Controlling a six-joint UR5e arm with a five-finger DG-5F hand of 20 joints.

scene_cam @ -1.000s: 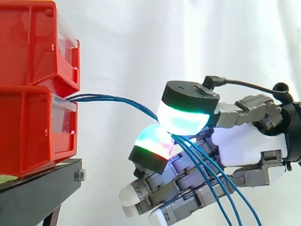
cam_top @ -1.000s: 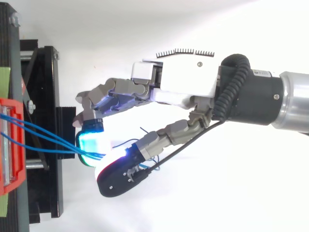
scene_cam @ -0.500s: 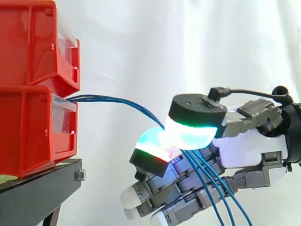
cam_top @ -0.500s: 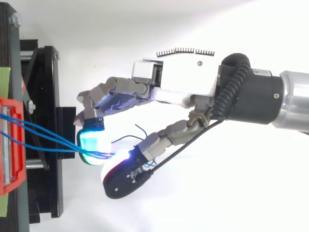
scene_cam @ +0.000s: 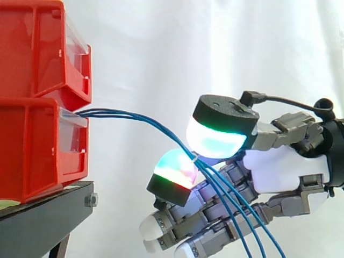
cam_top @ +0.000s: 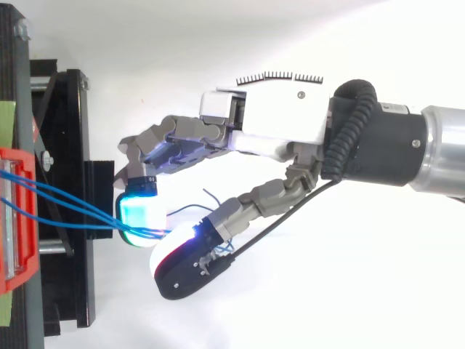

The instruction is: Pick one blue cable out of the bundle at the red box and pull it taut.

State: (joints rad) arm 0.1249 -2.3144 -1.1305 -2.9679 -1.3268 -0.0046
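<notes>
Robot hand (scene_cam: 279, 166) pinched blue cables (scene_cam: 140, 115) beside stacked red bins (scene_cam: 27, 54).
The cables left the lower bin (scene_cam: 27, 150), passed between thumb and finger pads (scene_cam: 215, 142), then hung across the other fingers; black stand (scene_cam: 43, 215) beneath, white curtain (scene_cam: 215, 48) behind.

A black stand (scene_cam: 48, 220) is low down. A red bin (scene_cam: 32, 150) sits right on top of the stand. A second bin (scene_cam: 37, 48), red too, sits on the first one, higher above the stand. A small bolt (scene_cam: 90, 200) is at the stand's top corner.
</notes>
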